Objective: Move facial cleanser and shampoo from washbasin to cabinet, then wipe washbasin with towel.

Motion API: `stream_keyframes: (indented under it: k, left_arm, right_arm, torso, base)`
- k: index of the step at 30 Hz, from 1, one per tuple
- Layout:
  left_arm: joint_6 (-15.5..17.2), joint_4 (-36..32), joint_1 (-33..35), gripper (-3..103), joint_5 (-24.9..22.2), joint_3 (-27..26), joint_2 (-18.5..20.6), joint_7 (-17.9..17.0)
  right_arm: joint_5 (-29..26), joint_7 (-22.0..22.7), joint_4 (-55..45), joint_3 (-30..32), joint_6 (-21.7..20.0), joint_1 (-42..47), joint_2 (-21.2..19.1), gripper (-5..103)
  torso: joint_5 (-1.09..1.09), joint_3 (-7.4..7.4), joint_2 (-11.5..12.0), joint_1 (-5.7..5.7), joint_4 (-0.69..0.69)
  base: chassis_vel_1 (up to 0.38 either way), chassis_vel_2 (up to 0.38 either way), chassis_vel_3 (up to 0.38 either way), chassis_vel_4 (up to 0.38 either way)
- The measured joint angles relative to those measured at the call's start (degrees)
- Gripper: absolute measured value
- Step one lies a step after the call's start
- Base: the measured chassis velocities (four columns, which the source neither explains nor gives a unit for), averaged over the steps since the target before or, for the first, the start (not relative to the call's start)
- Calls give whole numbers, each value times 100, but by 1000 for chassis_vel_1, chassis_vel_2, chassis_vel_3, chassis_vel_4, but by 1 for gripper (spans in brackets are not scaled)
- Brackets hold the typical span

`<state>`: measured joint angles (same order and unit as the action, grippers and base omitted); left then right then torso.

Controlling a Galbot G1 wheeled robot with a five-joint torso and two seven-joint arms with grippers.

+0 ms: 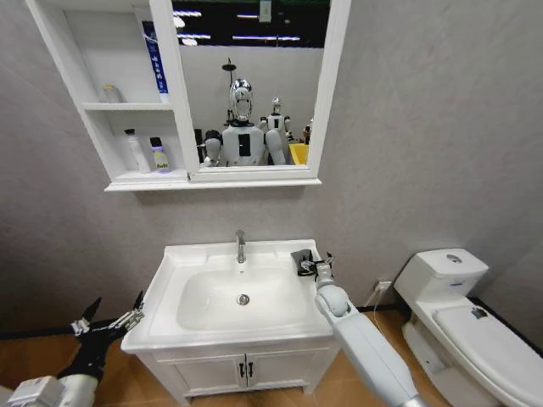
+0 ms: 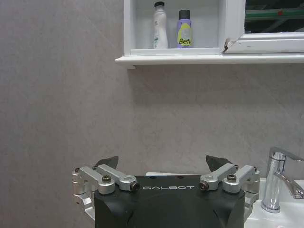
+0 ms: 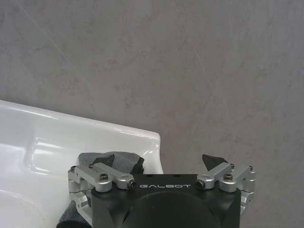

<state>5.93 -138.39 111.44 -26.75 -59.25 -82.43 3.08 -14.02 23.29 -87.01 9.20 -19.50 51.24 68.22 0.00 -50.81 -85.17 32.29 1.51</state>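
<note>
Right wrist view has my right gripper point(image 3: 161, 164) with its jaws spread, directly over the small dark grey folded towel point(image 3: 124, 162) on the back right corner of the glossy white ceramic washbasin point(image 3: 57, 152). It looks soft, light and limp, so I'd pinch its thick middle, not an edge; the glaze under it probably lets it slide. My left gripper point(image 1: 112, 314) hangs open off the basin's left edge, with 2 bottles point(image 2: 172, 28) on the white wall cabinet point(image 1: 127, 106) above.

A white toilet point(image 1: 454, 318) with its lid down stands at the lower right of the head view, against a grey mottled wall point(image 1: 424, 127). Below the centre, a white two-door vanity point(image 1: 246, 371) shows black handles. Warm brown flooring point(image 1: 25, 360) fills the lower left corner.
</note>
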Motion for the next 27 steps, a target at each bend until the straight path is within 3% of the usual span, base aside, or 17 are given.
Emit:
stream_keyframes:
  k: [8,11,15,18,27]
  left_arm:
    - [0,0,0,100,0,0,0,0]
    - [0,0,0,100,0,0,0,-1]
    - [0,0,0,100,0,0,0,0]
    - [0,0,0,100,0,0,0,0]
    - [0,0,0,100,0,0,0,0]
  right_arm:
    - [92,112,-850,205,45,399,-291,100]
    - [54,205,-1917,581,-203,1193,-573,100]
    - [144,268,-2616,921,-272,2035,-612,100]
    - [565,232,-3570,1385,-199,3226,-263,100]
    - [1136,296,-4836,1485,-91,4567,371,100]
  torso:
    - [0,0,0,1,-1]
    - [-2,1,0,0,0]
    - [1,1,0,0,1]
    - [0,1,0,-1,1]
    - [-1,2,-1,-2,1]
  base:
    - [0,0,0,0]
    - [0,0,0,0]
    - [0,0,0,0]
    - [0,0,0,0]
    - [0,0,0,0]
